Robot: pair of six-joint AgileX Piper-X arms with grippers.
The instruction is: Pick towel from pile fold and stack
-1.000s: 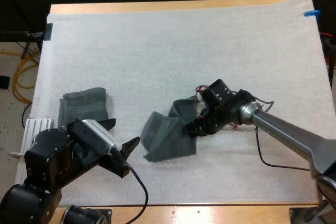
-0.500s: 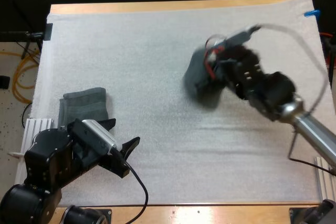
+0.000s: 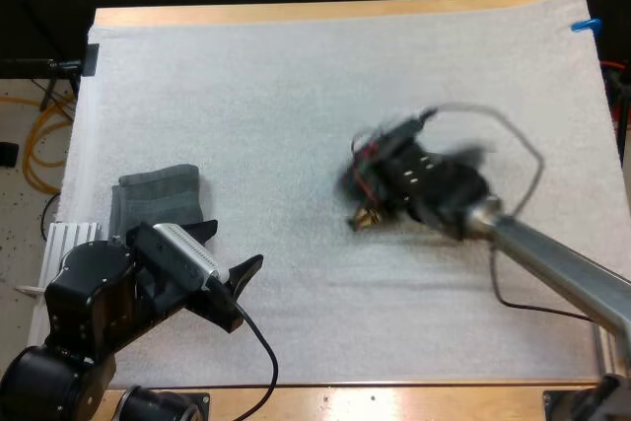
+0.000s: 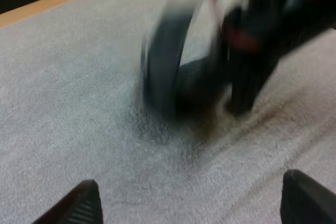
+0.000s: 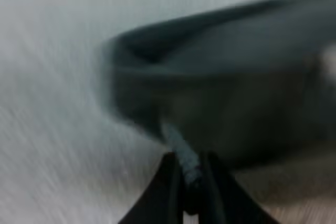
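crumpled towel [image 5: 226, 93]: dark grey-green, bunched up near the middle of the white mat [image 3: 296, 76], one edge pinched, the bulk gathered just beside the right gripper's fingers.
right gripper [image 5: 185, 163]: clamped on the crumpled towel's edge, fingers nearly together with cloth between them (smeared by motion in the high view).
folded towel [image 3: 158, 199]: flat at the mat's left side, just beyond the left gripper.
left gripper [image 3: 238, 244]: fingers spread wide, grasping nothing, well apart from the crumpled towel.
wooden table [image 3: 296, 13]: bare strip along the mat's far side.
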